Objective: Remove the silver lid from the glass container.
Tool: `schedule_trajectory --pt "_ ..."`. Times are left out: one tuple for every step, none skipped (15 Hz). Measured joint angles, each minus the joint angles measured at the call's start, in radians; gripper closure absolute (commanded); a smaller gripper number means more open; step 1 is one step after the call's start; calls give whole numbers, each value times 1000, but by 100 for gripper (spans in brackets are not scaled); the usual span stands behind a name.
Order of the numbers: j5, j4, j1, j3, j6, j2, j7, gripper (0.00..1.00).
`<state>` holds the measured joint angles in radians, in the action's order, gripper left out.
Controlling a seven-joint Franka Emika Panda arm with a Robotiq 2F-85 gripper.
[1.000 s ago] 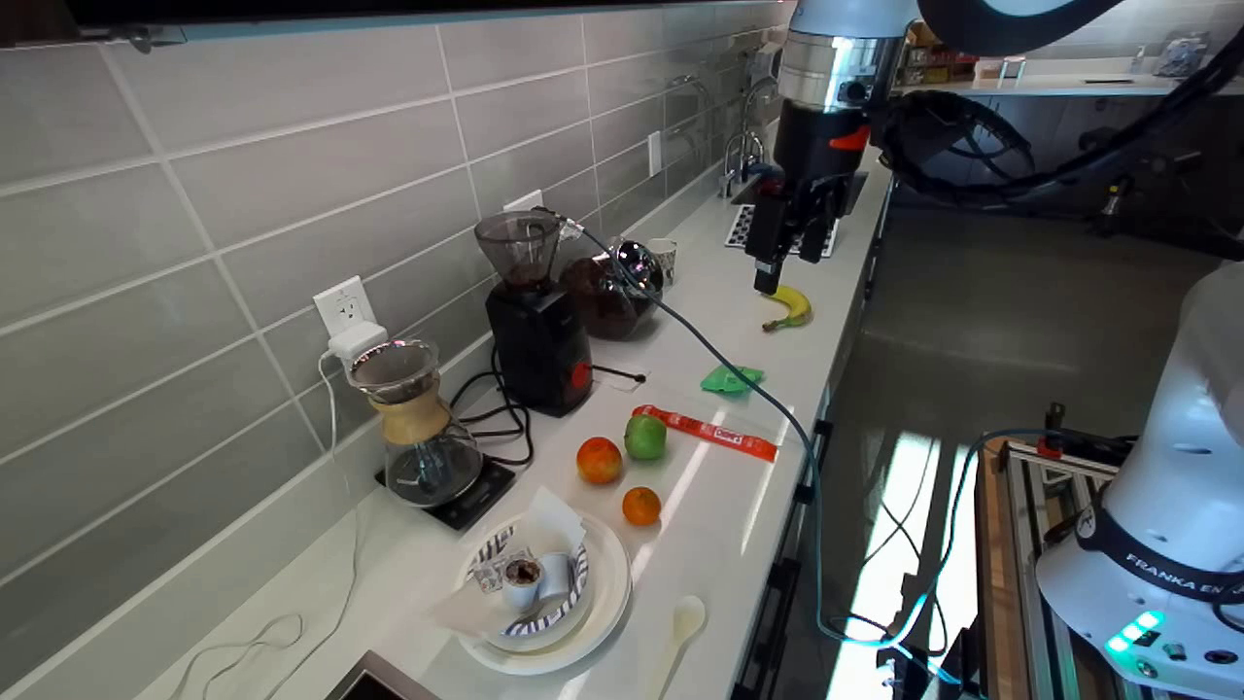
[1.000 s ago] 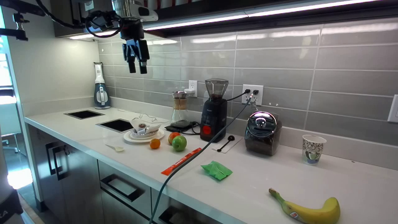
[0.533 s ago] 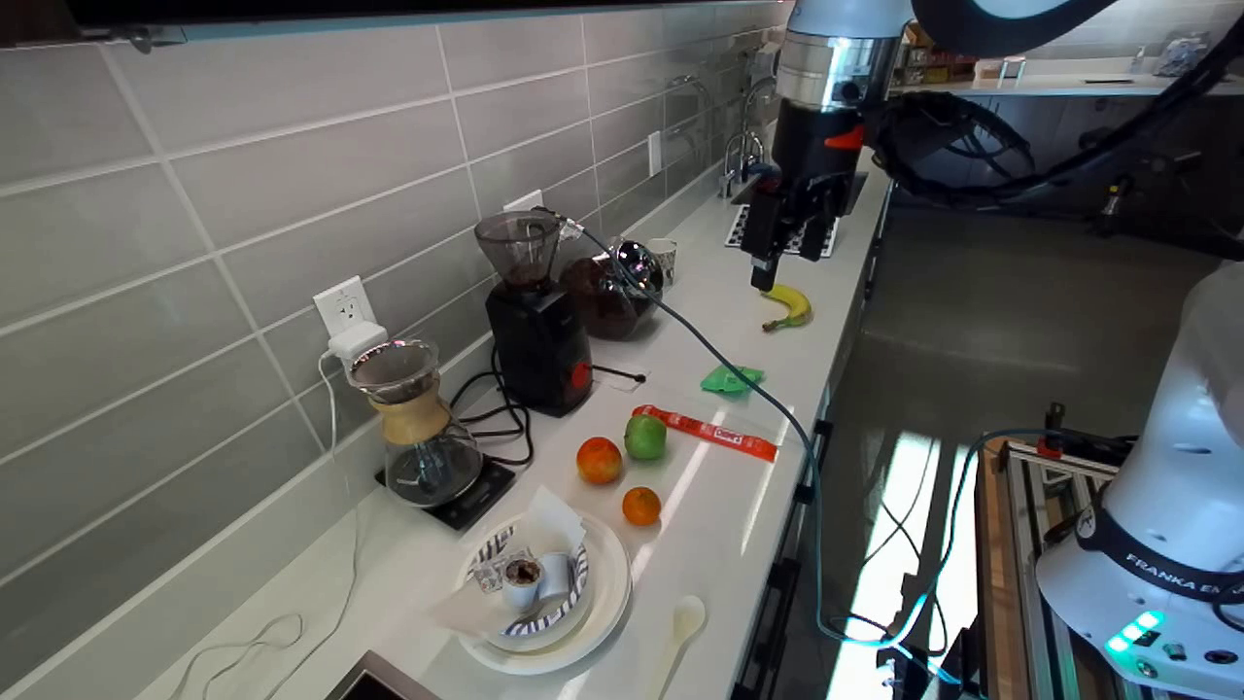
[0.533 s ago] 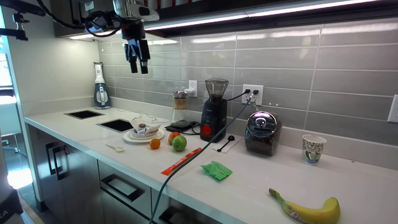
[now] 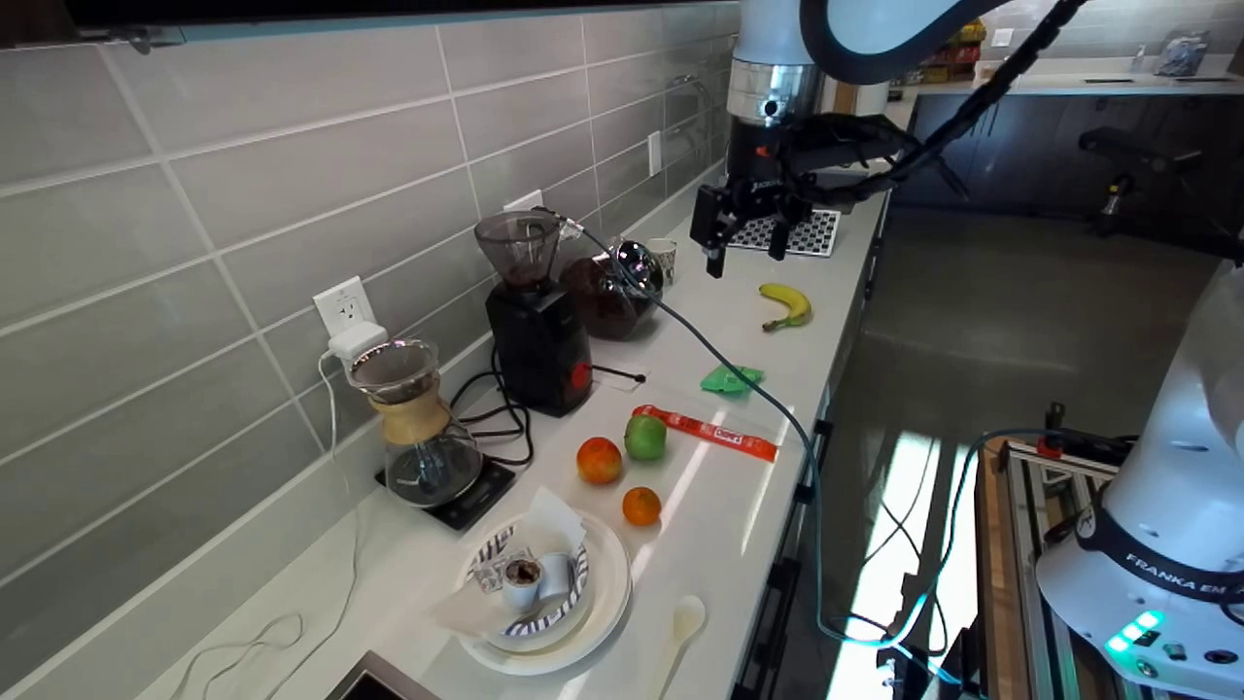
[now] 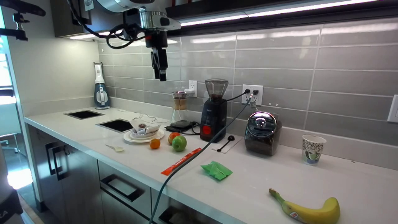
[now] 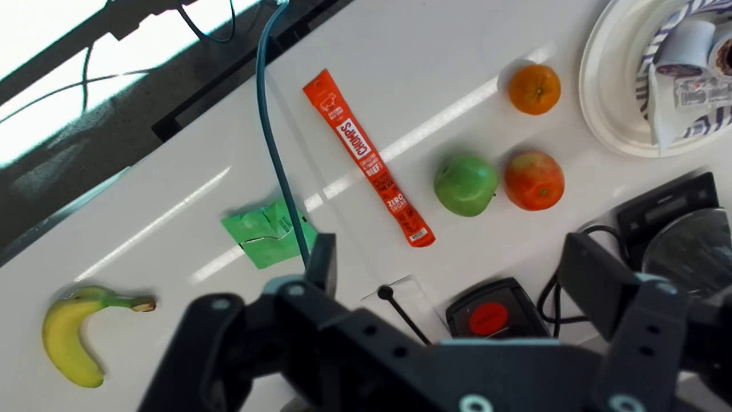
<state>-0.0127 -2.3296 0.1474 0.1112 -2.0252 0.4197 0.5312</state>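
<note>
The silver lid (image 6: 262, 123) is round and shiny with a knob. It sits on the slanted mouth of the glass container (image 6: 263, 145), a squat dark-filled jar by the tiled wall. In an exterior view the lid (image 5: 639, 264) and glass container (image 5: 598, 299) are partly hidden behind the coffee grinder and a cable. My gripper (image 5: 746, 255) is open and empty, pointing down, high above the counter and apart from the container. It also shows in an exterior view (image 6: 160, 77) and the wrist view (image 7: 454, 263). Neither lid nor container can be made out in the wrist view.
The black coffee grinder (image 6: 214, 118) stands beside the container. A blue cable (image 6: 202, 149) runs from the wall outlet across the counter. A paper cup (image 6: 313, 149), banana (image 6: 307, 210), green packet (image 6: 217, 170), red stick wrapper (image 6: 181, 161) and fruit (image 6: 179, 143) lie around.
My gripper has moved left in an exterior view, and right and slightly down in an exterior view. It has also turned about its upright axis. The objects have not moved.
</note>
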Motion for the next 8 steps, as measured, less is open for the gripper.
schedule_trajectory --pt "0 17 1 -3 -8 -22 0 0" --pt "2 33 1 -5 -14 -41 0 0" --pt "6 48 1 -6 -21 -57 0 0" --pt "13 60 0 -6 -29 -70 0 0" --pt "21 71 0 -6 -38 -82 0 0" --pt "29 78 0 -6 -54 -92 0 0" --pt "36 80 -1 -6 -86 -99 0 0" --pt "44 78 -1 -6 -128 -105 0 0"
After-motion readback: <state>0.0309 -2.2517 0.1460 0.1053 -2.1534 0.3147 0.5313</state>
